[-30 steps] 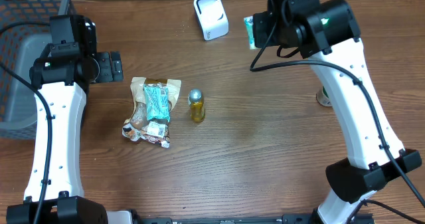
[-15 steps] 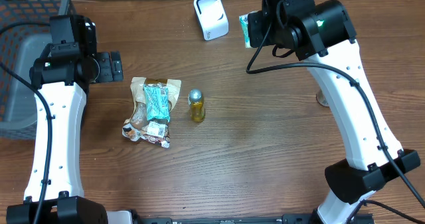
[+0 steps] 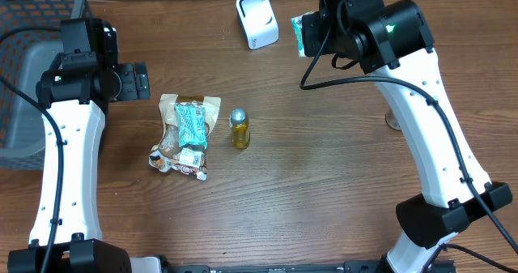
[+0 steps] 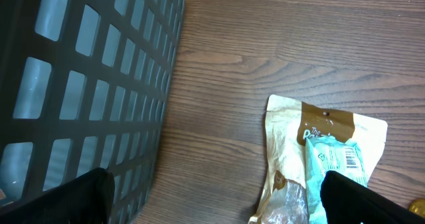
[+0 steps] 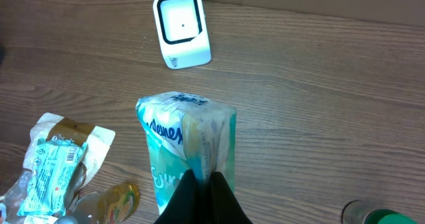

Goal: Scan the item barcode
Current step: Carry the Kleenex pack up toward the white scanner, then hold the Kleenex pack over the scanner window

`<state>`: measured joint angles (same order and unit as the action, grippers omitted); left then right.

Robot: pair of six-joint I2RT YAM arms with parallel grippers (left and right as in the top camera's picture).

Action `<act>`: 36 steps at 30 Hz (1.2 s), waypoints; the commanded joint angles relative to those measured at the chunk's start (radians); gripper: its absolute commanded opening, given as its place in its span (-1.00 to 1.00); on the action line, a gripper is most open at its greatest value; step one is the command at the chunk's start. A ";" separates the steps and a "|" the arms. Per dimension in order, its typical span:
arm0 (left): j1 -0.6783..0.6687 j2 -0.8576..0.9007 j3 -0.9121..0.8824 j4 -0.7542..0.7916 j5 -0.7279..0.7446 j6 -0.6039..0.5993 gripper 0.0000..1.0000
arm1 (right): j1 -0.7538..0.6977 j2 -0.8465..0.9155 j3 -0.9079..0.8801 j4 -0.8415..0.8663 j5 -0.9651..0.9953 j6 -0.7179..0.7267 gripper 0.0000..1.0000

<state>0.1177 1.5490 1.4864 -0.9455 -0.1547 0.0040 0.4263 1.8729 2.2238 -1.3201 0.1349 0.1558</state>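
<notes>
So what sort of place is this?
Probably a mock shop checkout: a white barcode scanner, a teal packet held near it by the right pincer, and a dark mesh basket.

White scanner (image 5: 181, 30) (black-rimmed face), teal-and-white packet (image 5: 187, 144), brown wood-grain table (image 5: 319, 104), dark grid-patterned basket (image 4: 80, 84).

Teal-and-white soft pack (image 5: 186, 144), pinched at its upper end, hangs down; seen from overhead, the white black-rimmed scanner (image 3: 256, 19) sits at its 9 o'clock.

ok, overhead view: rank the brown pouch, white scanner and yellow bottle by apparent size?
1. brown pouch, partly covered by a teal packet
2. white scanner
3. yellow bottle, clearly smallest
</notes>
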 commanded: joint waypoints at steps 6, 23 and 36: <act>-0.005 -0.015 0.023 0.003 -0.005 0.019 0.99 | 0.000 -0.012 0.021 0.010 0.008 -0.006 -0.93; -0.005 -0.015 0.023 0.003 -0.005 0.019 0.99 | 0.000 0.006 0.021 0.116 0.018 -0.061 -0.93; -0.005 -0.015 0.023 0.003 -0.005 0.019 1.00 | 0.003 0.202 0.021 0.347 0.145 -0.290 -0.92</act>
<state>0.1177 1.5490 1.4864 -0.9459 -0.1547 0.0040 0.4263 2.0300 2.2253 -1.0115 0.2466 -0.0471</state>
